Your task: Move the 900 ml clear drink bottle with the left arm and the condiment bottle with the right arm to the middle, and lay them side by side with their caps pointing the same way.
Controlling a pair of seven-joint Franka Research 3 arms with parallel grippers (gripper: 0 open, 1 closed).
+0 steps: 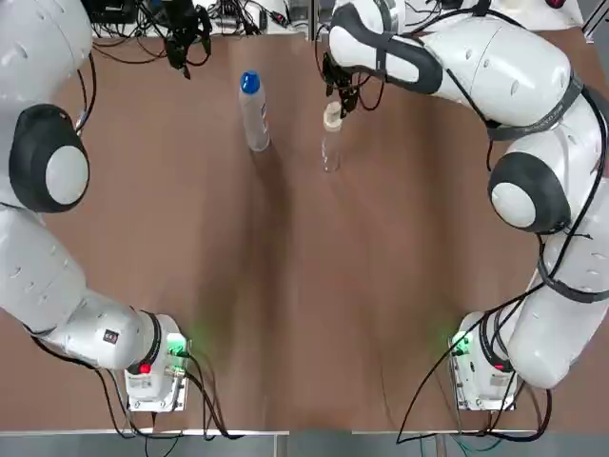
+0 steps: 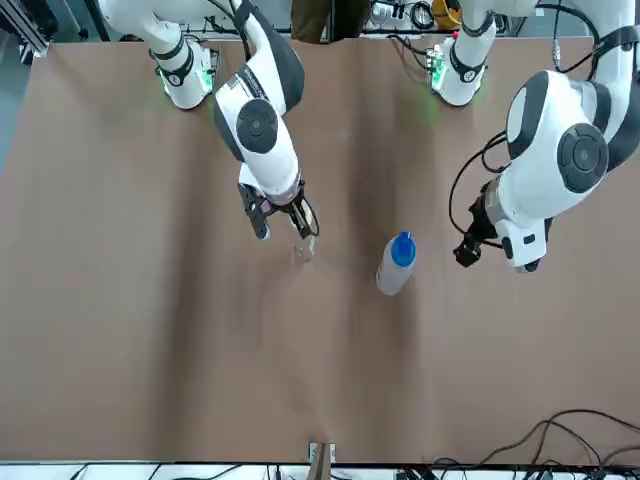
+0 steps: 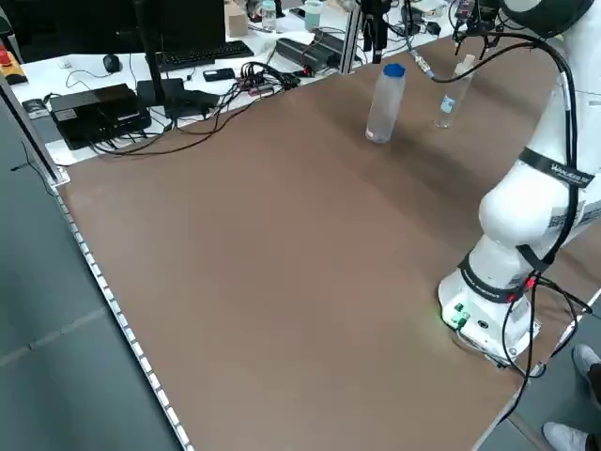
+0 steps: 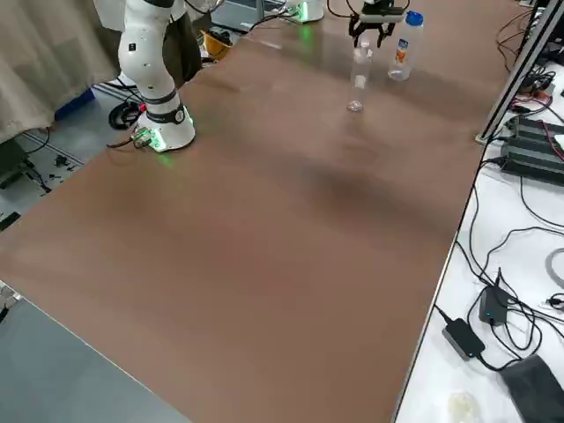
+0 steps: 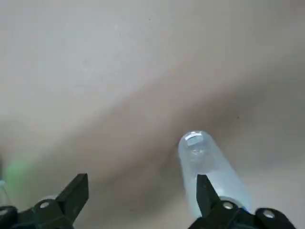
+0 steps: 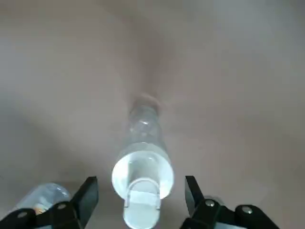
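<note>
Both bottles stand upright toward the far side of the brown table (image 1: pixel 285 286), a clear gap between them. The clear drink bottle (image 1: pixel 254 119), with its blue cap (image 1: pixel 249 83), is on the robot's left of the pair. The smaller condiment bottle (image 1: pixel 330 143), with its white cap (image 1: pixel 332 116), is on the right. Neither has been laid down.

The right gripper (image 6: pixel 140 189) hangs right over the condiment bottle. Its fingers (image 6: pixel 88 193) are spread wide, and the wrist camera shows the white cap between them with daylight on either side. They don't seem to touch it.

The left gripper (image 5: pixel 141 191) is out near the table's far edge, off to the left of the drink bottle and apart from it. Its jaws are also spread, holding nothing. The bottle shows just beside one finger (image 5: pixel 205 191) in that arm's wrist view.
</note>
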